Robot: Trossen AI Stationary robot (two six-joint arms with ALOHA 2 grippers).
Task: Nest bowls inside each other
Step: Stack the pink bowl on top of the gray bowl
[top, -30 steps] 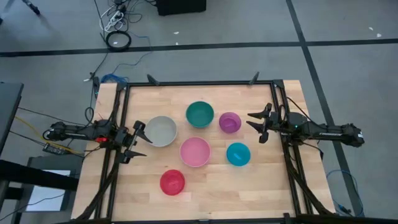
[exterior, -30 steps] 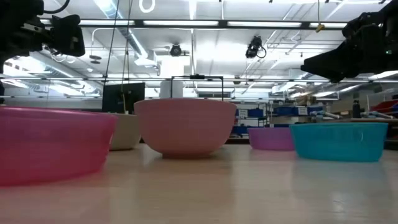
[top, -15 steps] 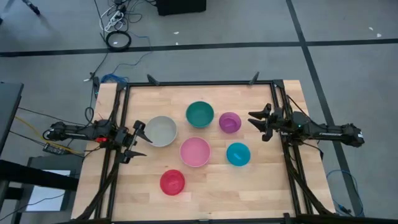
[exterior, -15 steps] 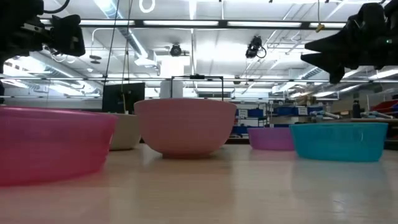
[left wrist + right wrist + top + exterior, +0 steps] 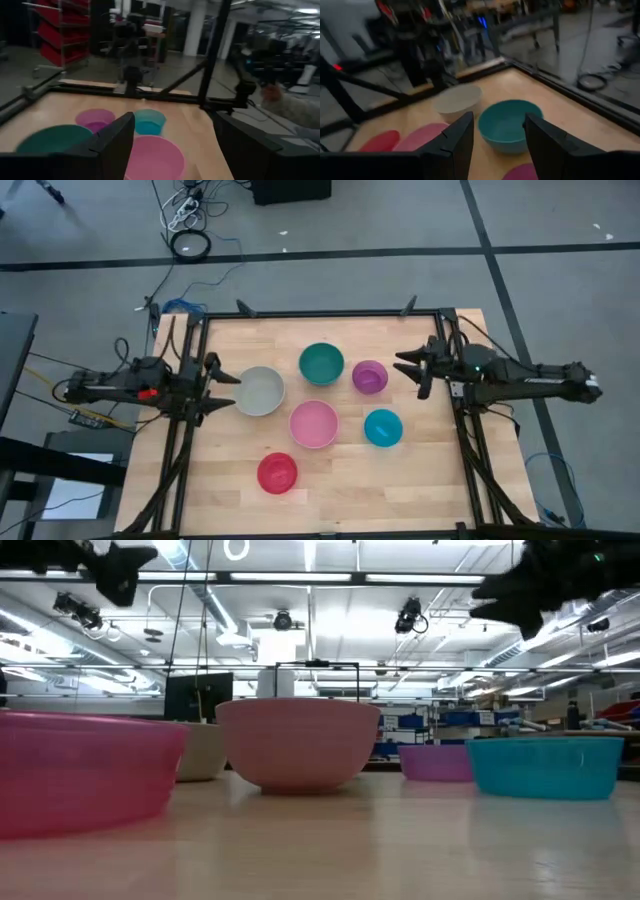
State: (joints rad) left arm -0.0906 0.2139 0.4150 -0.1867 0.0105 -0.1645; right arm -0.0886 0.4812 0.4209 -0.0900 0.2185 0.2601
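Hovering released: left tool (image 5: 212,376) mid-left beside grey-white bowl (image 5: 260,391), right tool (image 5: 413,368) mid-right near purple bowl (image 5: 369,376); bowls separate, nothing nested.

In the low view, the red bowl hides most of the grey-white bowl (image 5: 203,751); the red bowl (image 5: 85,772) is cut off by the picture's edge.
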